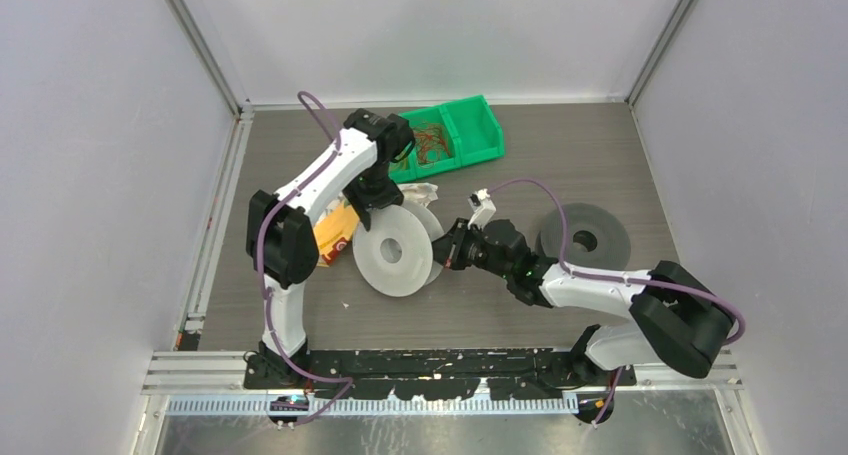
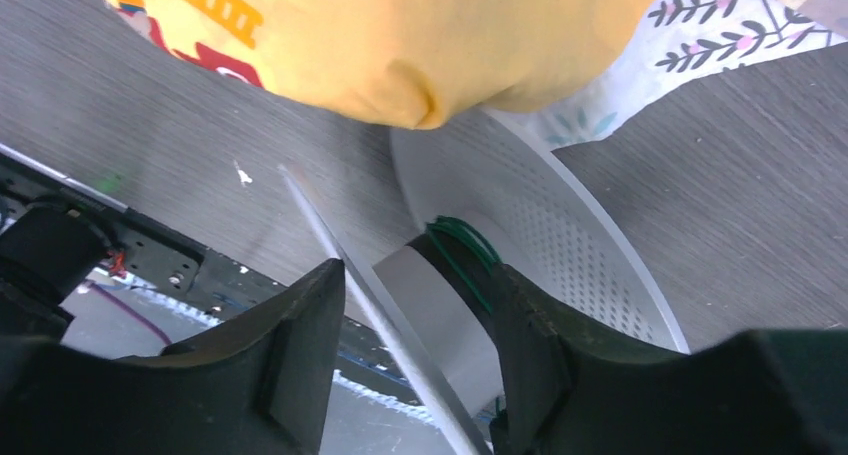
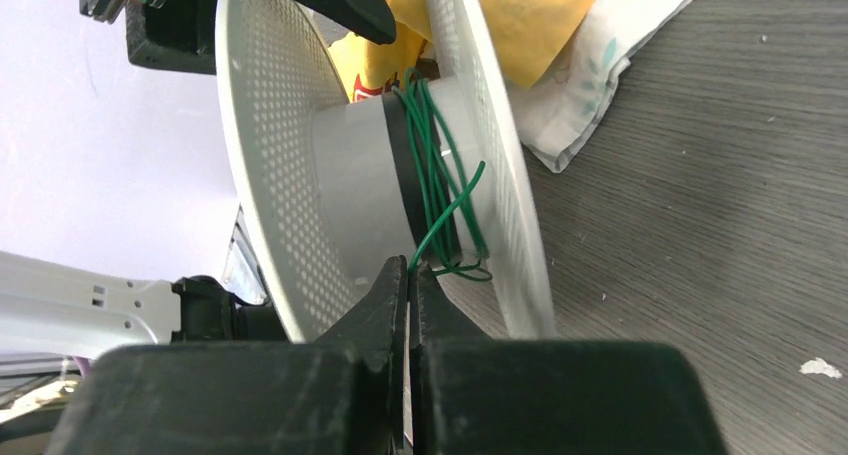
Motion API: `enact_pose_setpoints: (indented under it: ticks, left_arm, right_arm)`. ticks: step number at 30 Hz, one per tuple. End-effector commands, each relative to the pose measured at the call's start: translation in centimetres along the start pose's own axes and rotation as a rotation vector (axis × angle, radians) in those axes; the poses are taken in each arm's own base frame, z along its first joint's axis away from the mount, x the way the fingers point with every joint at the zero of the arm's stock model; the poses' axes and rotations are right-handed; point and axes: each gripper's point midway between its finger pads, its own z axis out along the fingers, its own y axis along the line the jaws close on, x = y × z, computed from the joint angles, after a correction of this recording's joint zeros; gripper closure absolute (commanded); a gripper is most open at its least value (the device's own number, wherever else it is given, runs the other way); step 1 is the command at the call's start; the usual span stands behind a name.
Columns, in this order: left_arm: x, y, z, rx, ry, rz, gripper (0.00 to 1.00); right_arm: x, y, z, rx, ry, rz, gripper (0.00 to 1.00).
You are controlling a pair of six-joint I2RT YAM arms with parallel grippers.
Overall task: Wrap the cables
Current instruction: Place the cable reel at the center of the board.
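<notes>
A pale perforated spool (image 1: 392, 260) stands on edge mid-table. A dark green cable (image 3: 432, 165) is wound several turns round its hub beside a black band; it also shows in the left wrist view (image 2: 462, 240). My left gripper (image 1: 378, 207) reaches down onto the spool's top; in its wrist view (image 2: 415, 270) the jaws straddle one flange. My right gripper (image 1: 452, 247) is at the spool's right side, shut (image 3: 410, 275) on the cable's free end. More thin reddish-brown cables (image 1: 432, 140) lie in the green bin.
The green bin (image 1: 478, 125) stands at the back centre. A yellow packet (image 1: 335, 230) and a printed white cloth (image 3: 600, 65) lie behind the spool. A second, dark grey spool (image 1: 585, 240) lies flat at the right.
</notes>
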Motion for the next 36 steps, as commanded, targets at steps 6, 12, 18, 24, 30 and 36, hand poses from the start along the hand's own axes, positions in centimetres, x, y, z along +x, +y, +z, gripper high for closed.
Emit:
enact_pose_setpoints:
  ticks: [6, 12, 18, 24, 30, 36]
  left_arm:
    - [-0.6, -4.1, 0.2, 0.2, -0.027, 0.114, 0.39]
    - [-0.4, -6.0, 1.8, 0.233, -0.012, 0.176, 0.4]
    - [-1.0, -6.7, 2.9, 0.205, -0.026, 0.237, 0.36]
    - [-1.2, -6.8, 3.3, 0.201, -0.046, 0.259, 0.34]
    - [-1.6, -7.1, 2.4, 0.228, -0.07, 0.262, 0.35]
    - [-1.7, -7.0, 1.8, 0.243, -0.082, 0.273, 0.35]
  right_arm:
    - [-1.4, -0.2, 2.0, -0.087, 0.016, 0.136, 0.99]
    - [-2.3, -1.7, 3.3, -0.106, 0.057, 0.285, 0.99]
    - [-1.4, -4.3, 3.7, -0.059, 0.09, 0.375, 0.89]
    - [-1.2, -5.7, 3.3, 0.031, 0.082, 0.391, 0.64]
    - [-2.0, -7.2, 1.8, 0.191, 0.067, 0.337, 0.49]
    - [-3.0, -7.2, 0.7, 0.247, 0.046, 0.281, 0.44]
